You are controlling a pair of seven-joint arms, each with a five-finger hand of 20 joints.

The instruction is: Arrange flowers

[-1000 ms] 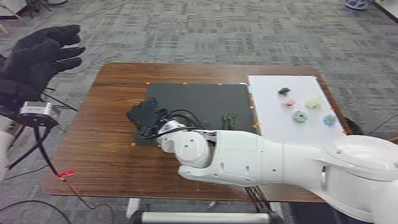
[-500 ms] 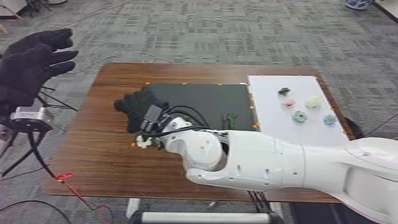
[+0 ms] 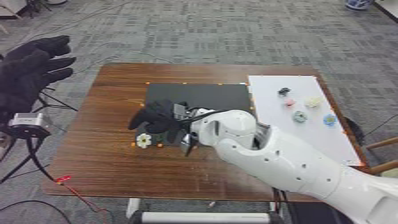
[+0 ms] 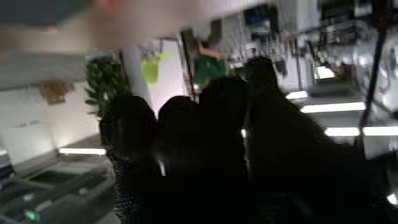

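My left hand (image 3: 34,72) is held up beyond the table's left edge, open with its fingers spread. My right hand (image 3: 157,118) hovers over the left part of the dark mat (image 3: 200,92), its fingers extended. Just below it lies a white flower (image 3: 144,140) by the mat's front left corner. On the white board (image 3: 302,137) at the right rest several flowers, among them a pink one (image 3: 289,102), a cream one (image 3: 313,102), a pale green one (image 3: 299,116) and a blue one (image 3: 330,120). The right wrist view has my right hand (image 4: 213,130) with fingers straight.
A small dark item (image 3: 284,91) lies near the board's upper left. The brown table (image 3: 115,170) extends around the mat. My right arm crosses the table's front right part, and cables hang beside my left wrist.
My right hand rose and shifted sideways, and its arm swung to a steeper slant. The white flower by the mat's corner has come into fuller view. My left hand shifted slightly.
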